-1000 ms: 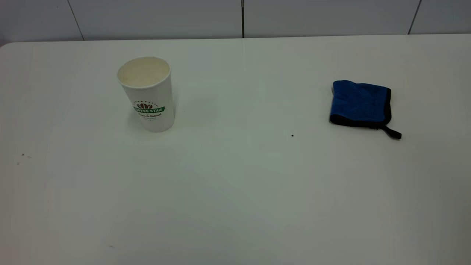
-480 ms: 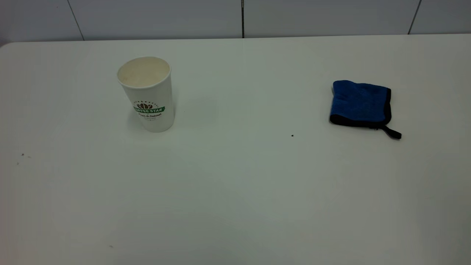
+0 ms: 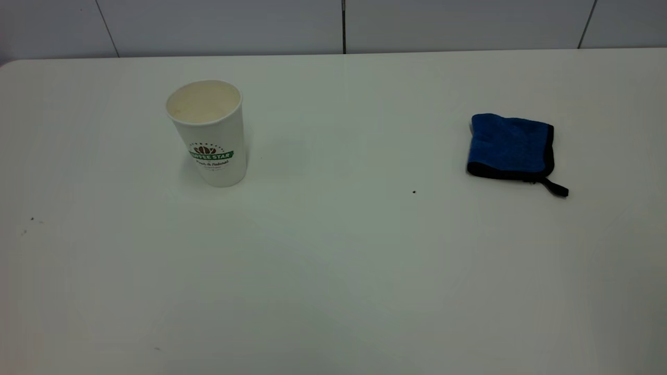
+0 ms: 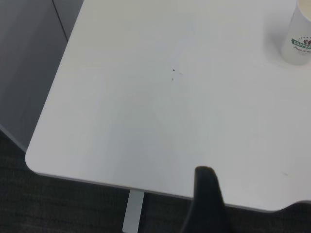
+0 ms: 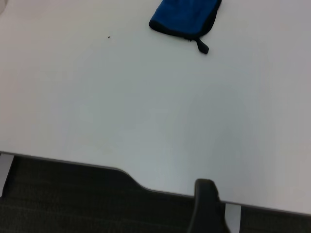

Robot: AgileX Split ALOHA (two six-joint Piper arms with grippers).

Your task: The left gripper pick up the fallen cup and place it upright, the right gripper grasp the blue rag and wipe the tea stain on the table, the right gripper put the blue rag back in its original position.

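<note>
The white "Coffee Star" cup (image 3: 208,133) stands upright on the left half of the white table (image 3: 333,271); it also shows in the left wrist view (image 4: 301,36). The folded blue rag (image 3: 510,147) lies flat on the right half, its black loop tab toward the front right; it also shows in the right wrist view (image 5: 187,14). No tea stain shows anywhere on the table. Neither gripper is in the exterior view. A black part of my left gripper (image 4: 206,204) sits over the table's front left edge, far from the cup. My right gripper (image 5: 206,206) sits over the front right edge, far from the rag.
A tiny dark speck (image 3: 414,191) lies between the cup and the rag. A few more specks (image 3: 31,220) lie at the far left. A grey tiled wall (image 3: 344,26) runs behind the table. Dark floor (image 4: 73,204) lies below the front edge.
</note>
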